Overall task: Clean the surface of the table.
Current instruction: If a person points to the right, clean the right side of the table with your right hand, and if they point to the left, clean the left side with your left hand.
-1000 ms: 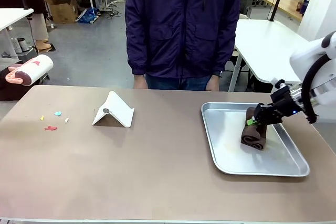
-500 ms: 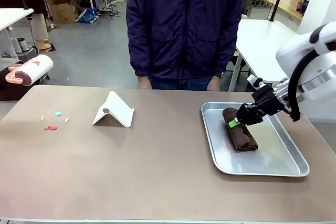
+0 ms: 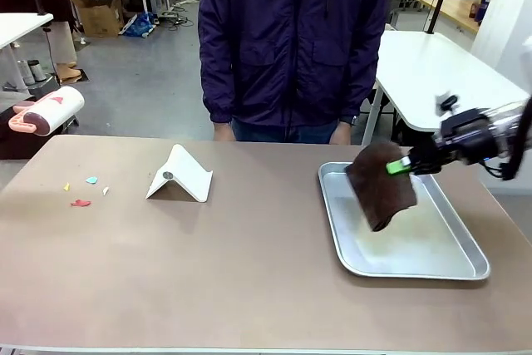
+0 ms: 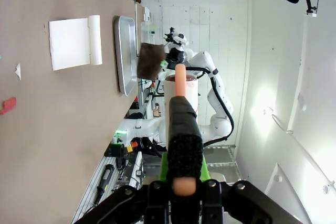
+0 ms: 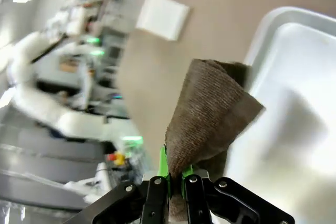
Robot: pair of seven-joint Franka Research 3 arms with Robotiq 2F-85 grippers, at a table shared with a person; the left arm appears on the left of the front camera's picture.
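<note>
The brownish table (image 3: 208, 263) carries a few small coloured scraps (image 3: 83, 190) at its far left. My right gripper (image 3: 406, 165) is shut on a brown cloth (image 3: 380, 187), which hangs above the left part of the metal tray (image 3: 416, 265). In the right wrist view the gripper (image 5: 176, 176) pinches the cloth (image 5: 210, 111) at its lower fold over the tray (image 5: 299, 93). My left gripper (image 4: 184, 153) is shut on the pink handle of a lint roller (image 4: 181, 97), which also shows off the table's left end (image 3: 48, 111).
A white folded stand (image 3: 180, 175) sits left of the table's middle. A person in a dark jacket (image 3: 291, 39) stands at the far edge, hands down. White tables stand behind on the right.
My right gripper has lifted the brown cloth off the tray floor and swung it up and toward the tray's left side; the cloth now hangs unrolled. The lint roller has not moved.
</note>
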